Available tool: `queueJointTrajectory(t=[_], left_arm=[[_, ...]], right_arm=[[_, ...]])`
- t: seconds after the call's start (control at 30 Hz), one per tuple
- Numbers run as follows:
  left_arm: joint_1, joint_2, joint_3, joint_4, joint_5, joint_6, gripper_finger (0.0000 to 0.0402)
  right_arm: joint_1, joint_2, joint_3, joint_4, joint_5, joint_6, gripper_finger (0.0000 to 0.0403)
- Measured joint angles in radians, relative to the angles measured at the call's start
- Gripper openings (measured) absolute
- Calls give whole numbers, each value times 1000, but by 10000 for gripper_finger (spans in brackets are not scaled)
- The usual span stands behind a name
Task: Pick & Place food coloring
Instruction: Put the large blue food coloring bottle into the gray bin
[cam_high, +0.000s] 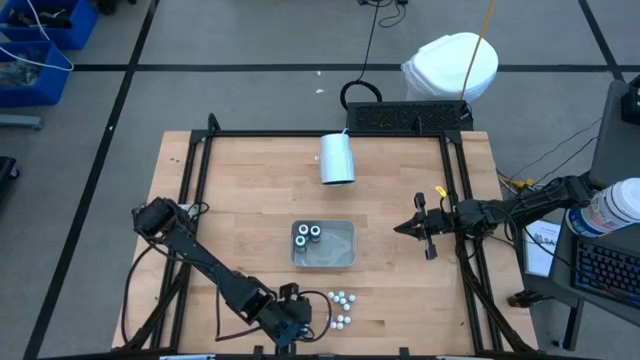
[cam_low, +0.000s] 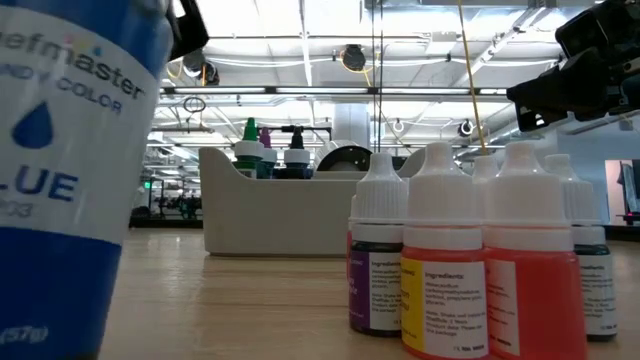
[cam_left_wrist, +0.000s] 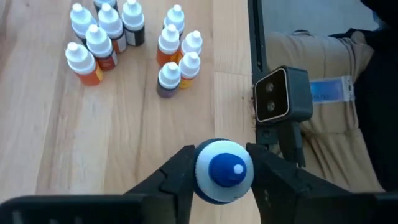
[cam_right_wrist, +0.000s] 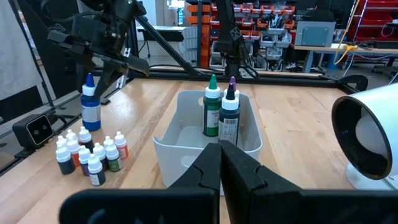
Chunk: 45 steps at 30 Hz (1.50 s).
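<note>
Left hand (cam_left_wrist: 221, 180) is seen low at the near edge of the table (cam_high: 250, 200), fingers part-way apart and set against both sides of a blue-capped bottle (cam_left_wrist: 224, 171) standing upright there; full closure on it cannot be told. Small white-capped bottles (cam_high: 340, 305) are clustered just beside it on the bare wood. A pale tray (cam_high: 345, 258) sits mid-table, with three bottles (cam_high: 308, 235) upright in its far-left corner. A white lamp stands beyond the tray. Right hand (cam_high: 408, 228) is held right of the tray, fingers pressed together, nothing gripped.
</note>
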Motion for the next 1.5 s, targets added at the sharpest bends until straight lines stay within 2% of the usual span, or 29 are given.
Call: queueJointTrajectory(t=[0.23, 0.37, 0.5, 0.67, 0.8, 1.0, 1.13, 1.5], left_arm=[[1, -43, -3, -15, 22, 62, 125], [-8, -118, -3, -26, -42, 131, 135], [-1, -188, -3, -60, -133, 176, 126], [67, -283, -2, -104, -237, 164, 127], [136, -322, -2, -109, -251, 272, 131], [231, -312, -2, -161, -247, 403, 127], [274, -296, -1, -170, -248, 428, 129], [298, -191, -1, -176, -260, 333, 130]], right_arm=[[0, 0, 0, 0, 0, 6, 0], [0, 0, 0, 1, 0, -1, 0], [0, 1, 0, 1, 3, -20, 0], [0, 7, 0, 1, 4, -43, 0], [0, 9, 0, 3, 4, -30, 0], [0, 10, 0, 7, 3, -27, 0], [0, 12, 0, 9, 3, -27, 0], [0, 13, 0, 16, 3, -30, 0]])
